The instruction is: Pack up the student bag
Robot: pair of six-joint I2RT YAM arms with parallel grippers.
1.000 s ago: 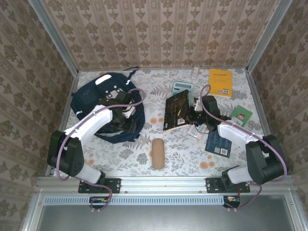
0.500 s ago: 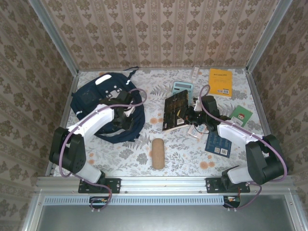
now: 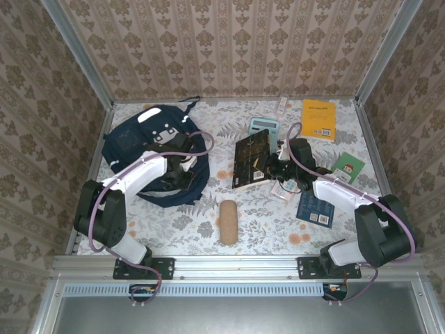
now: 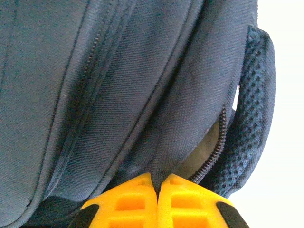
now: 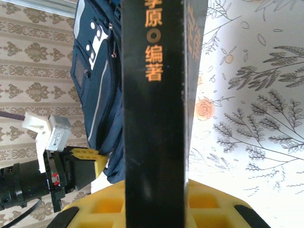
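The student bag (image 3: 131,142) lay at the left of the table (image 3: 278,226), toward the back wall, with grey lining showing at its zipper. The left gripper (image 4: 157,183) was pinched tight on a fold of the bag's navy fabric beside that zipper. Near the bag, the right gripper (image 3: 275,167) gripped a black book (image 5: 154,95) between its jaws. A tan roll (image 3: 228,221) lay nearer the arms, apart from both.
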